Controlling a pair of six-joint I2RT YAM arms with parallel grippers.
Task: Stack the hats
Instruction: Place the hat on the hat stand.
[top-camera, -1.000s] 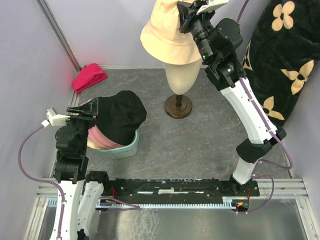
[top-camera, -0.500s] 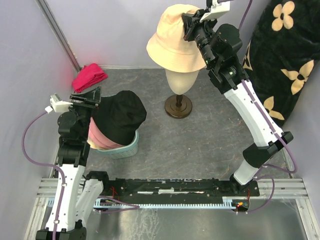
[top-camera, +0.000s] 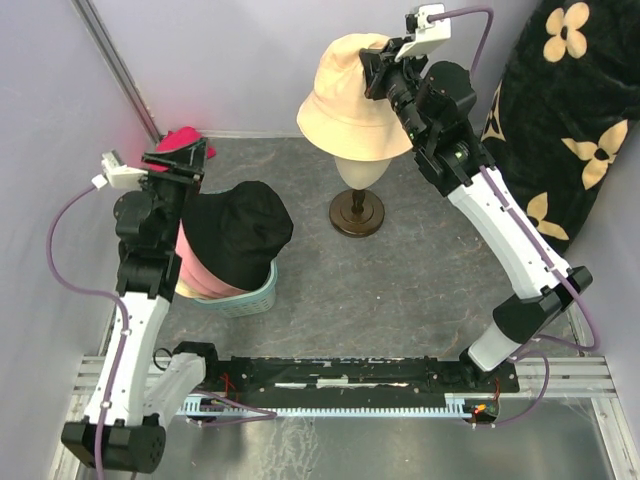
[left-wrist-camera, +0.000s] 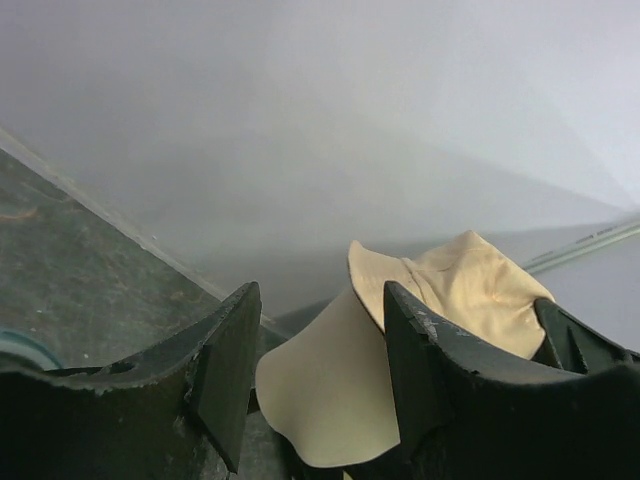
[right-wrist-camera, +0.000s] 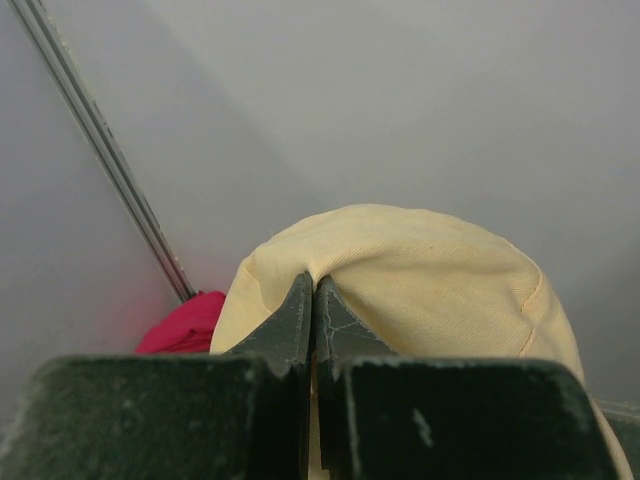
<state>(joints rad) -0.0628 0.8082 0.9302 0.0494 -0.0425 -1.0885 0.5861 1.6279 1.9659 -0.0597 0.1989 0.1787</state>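
My right gripper (top-camera: 372, 62) is shut on a pinch of the crown of the beige hat (top-camera: 348, 105), holding it just above the cream mannequin head (top-camera: 357, 170). In the right wrist view the fingertips (right-wrist-camera: 314, 292) meet in a fold of that beige hat (right-wrist-camera: 430, 280). A black hat (top-camera: 240, 232) sits on a pink hat (top-camera: 195, 278) in a teal basket (top-camera: 252, 298) at the left. My left gripper (top-camera: 178, 160) hangs raised behind them, open and empty. In its wrist view the left gripper (left-wrist-camera: 315, 380) frames the distant mannequin head (left-wrist-camera: 330, 390) and the beige hat (left-wrist-camera: 470, 290).
A magenta-red cloth bundle (top-camera: 185, 140) lies at the back left corner, right by my left gripper. The mannequin's dark stand (top-camera: 357, 213) is on the floor mid-table. A black cushion with cream flowers (top-camera: 570, 120) leans at the right. Walls close off the left and back.
The right gripper has lowered the beige hat toward the mannequin head. The left arm has risen and its gripper has moved back toward the magenta cloth.
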